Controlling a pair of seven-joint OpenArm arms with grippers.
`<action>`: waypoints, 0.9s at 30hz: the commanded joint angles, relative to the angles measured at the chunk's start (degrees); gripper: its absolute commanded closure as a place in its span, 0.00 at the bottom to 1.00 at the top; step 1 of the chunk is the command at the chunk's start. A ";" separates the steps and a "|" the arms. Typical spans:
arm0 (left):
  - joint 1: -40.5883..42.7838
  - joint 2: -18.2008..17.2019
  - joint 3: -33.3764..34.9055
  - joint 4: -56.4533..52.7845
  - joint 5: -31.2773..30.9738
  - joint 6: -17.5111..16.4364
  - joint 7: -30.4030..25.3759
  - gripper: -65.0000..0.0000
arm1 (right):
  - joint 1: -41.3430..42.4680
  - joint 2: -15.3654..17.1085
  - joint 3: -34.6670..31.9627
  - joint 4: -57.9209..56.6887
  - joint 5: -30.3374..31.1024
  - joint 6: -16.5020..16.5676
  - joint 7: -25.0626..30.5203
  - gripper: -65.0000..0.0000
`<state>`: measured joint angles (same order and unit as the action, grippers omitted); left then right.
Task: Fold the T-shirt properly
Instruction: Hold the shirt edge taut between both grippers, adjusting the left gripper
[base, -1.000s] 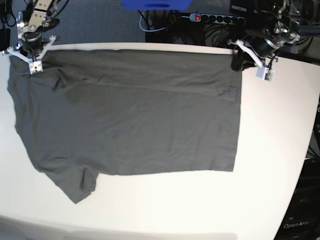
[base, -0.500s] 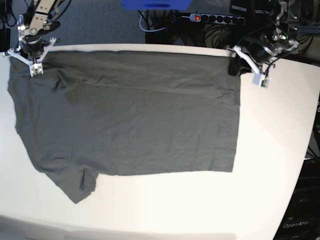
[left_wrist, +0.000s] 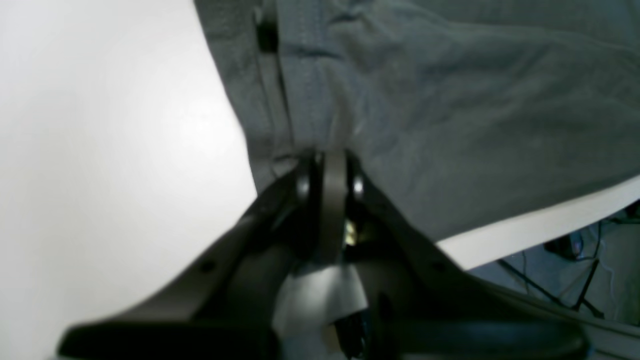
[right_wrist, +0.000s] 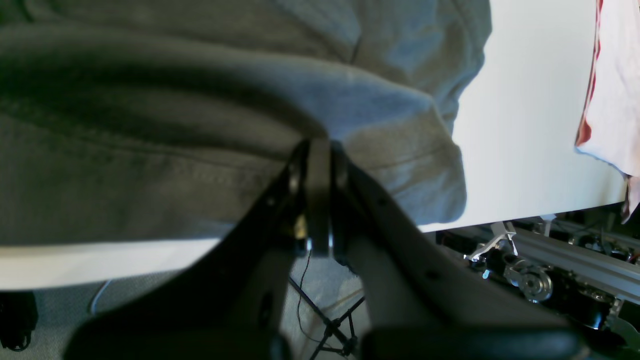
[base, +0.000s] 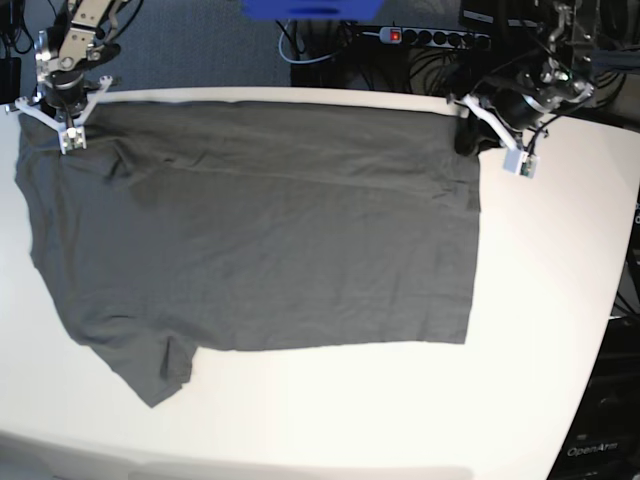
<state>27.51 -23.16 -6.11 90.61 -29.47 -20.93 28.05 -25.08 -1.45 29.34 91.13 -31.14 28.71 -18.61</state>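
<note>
The T-shirt (base: 260, 230) lies spread almost flat across the white counter (base: 540, 300), a plain dark grey sheet of thin, soft cloth with shallow creases running along its far edge. One short sleeve pokes out toward the near side of the counter, and the hem forms a straight edge on the right of the base view.

The left pincer (left_wrist: 330, 165) is clamped on the T-shirt's far corner by the hem; in the wrist view the stitched edge bunches into small pleats where the dark fingers (left_wrist: 305, 182) pinch it. The right pincer (right_wrist: 317, 150) is likewise closed on the cloth at the opposite far corner, where a rounded fold of fabric humps up over the tips and a line of stitching runs beside them.

Beyond the counter's far edge sits a black power strip (base: 425, 37) with a red switch, tangled cables around it, and something blue (base: 305, 8) at the top. In the right wrist view a pale cloth with red trim (right_wrist: 612, 90) hangs at the side.
</note>
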 joint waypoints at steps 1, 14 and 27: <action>1.81 -0.36 0.44 0.16 4.20 1.90 7.07 0.95 | -1.95 -2.46 -0.99 -5.11 0.85 11.16 -10.53 1.00; 3.75 -0.53 0.26 6.14 4.38 1.90 7.16 0.95 | -1.95 -2.46 -2.22 -5.46 0.85 11.16 -10.53 1.00; 3.75 -0.53 -6.24 6.67 4.20 1.90 7.16 0.95 | 0.77 -1.23 -2.13 -12.76 0.76 11.16 -10.44 1.00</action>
<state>31.14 -22.87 -11.70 96.82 -26.74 -19.97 34.44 -22.50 -0.10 28.49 86.11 -32.45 25.30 -16.47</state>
